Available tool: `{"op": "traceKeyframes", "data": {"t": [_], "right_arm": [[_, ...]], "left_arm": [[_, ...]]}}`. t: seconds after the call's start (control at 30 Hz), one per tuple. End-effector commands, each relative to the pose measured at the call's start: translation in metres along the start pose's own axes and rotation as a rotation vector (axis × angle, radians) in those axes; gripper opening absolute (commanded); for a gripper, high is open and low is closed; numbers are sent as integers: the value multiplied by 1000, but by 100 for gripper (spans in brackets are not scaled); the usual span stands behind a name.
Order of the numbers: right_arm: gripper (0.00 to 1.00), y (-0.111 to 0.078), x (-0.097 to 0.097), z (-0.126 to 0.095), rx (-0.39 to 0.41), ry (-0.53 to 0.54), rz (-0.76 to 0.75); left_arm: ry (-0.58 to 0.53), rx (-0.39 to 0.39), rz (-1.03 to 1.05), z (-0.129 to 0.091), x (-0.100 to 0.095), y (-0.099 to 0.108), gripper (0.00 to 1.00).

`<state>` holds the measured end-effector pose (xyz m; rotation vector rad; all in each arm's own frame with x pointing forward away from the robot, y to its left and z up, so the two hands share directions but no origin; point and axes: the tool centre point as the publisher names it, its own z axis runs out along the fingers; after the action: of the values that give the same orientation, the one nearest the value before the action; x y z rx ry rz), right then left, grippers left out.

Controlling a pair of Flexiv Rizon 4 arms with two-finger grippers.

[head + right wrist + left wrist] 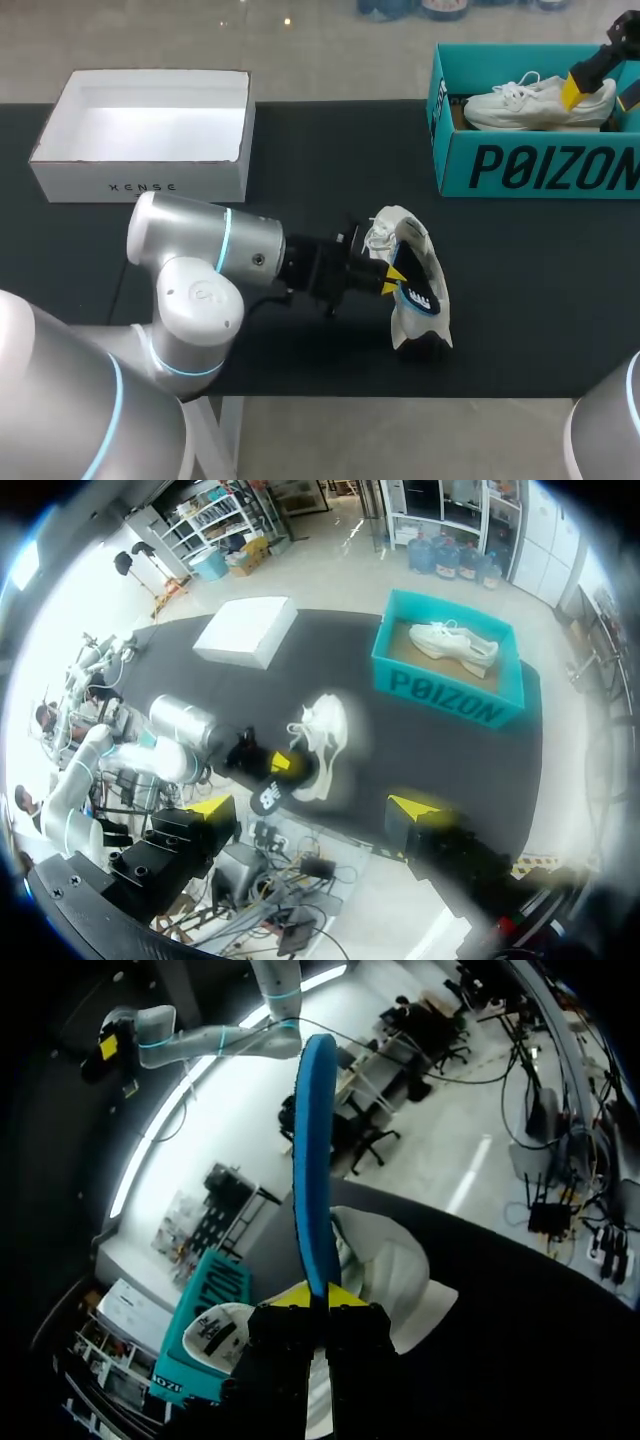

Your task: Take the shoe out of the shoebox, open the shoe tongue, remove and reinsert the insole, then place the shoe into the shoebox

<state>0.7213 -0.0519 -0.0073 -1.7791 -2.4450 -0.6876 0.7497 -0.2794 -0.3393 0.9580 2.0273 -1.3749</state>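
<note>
My left fingers [290,1298] are pinching just the edge of the blue insole [315,1160], beside the white shoe [415,290] lying mid-surface, near-left of the teal shoebox [540,165]. My right fingers [212,805] are released. The grip looks thin, so the insole might slip or shove the unheld shoe.

Two shoes are counted: a loose shoe [412,325] on the counter [520,280] and a boxed shoe [535,100]. Two boxes are seen, a white box [145,150] and a teal box [540,165]. One insole [312,1160], blue, is counted. Two arms are seen, a left arm [200,260] and a right arm [612,430], and two end effectors, a left end effector [395,272] and a right end effector [312,805].
</note>
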Motion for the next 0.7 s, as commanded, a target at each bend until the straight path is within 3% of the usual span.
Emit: {"op": "traceKeyframes", "data": {"t": [0.03,0.07,0.1,0.17,0.2,0.27,0.37,0.43,0.6,0.63,0.7], "right_arm": [[100,3,0,0,6,0,1],[100,3,0,0,6,0,1],[100,3,0,0,6,0,1],[100,3,0,0,6,0,1],[100,3,0,0,6,0,1],[100,3,0,0,6,0,1],[100,3,0,0,6,0,1],[100,3,0,0,6,0,1],[100,3,0,0,6,0,1],[100,3,0,0,6,0,1],[100,3,0,0,6,0,1]], "left_arm": [[21,-25,-2,3,-3,0,0],[25,-28,-7,3,-3,0,23],[24,-28,-8,3,-3,0,38],[24,-28,-7,2,-3,0,49],[24,-28,-5,1,-6,-1,79],[24,-27,5,-1,-9,-2,93],[22,-27,17,-3,-13,-3,89],[21,-26,22,-4,-14,-3,75],[24,-1,37,2,-19,-6,58],[26,9,39,3,-20,-7,49],[35,26,40,7,-20,-9,45]]}}
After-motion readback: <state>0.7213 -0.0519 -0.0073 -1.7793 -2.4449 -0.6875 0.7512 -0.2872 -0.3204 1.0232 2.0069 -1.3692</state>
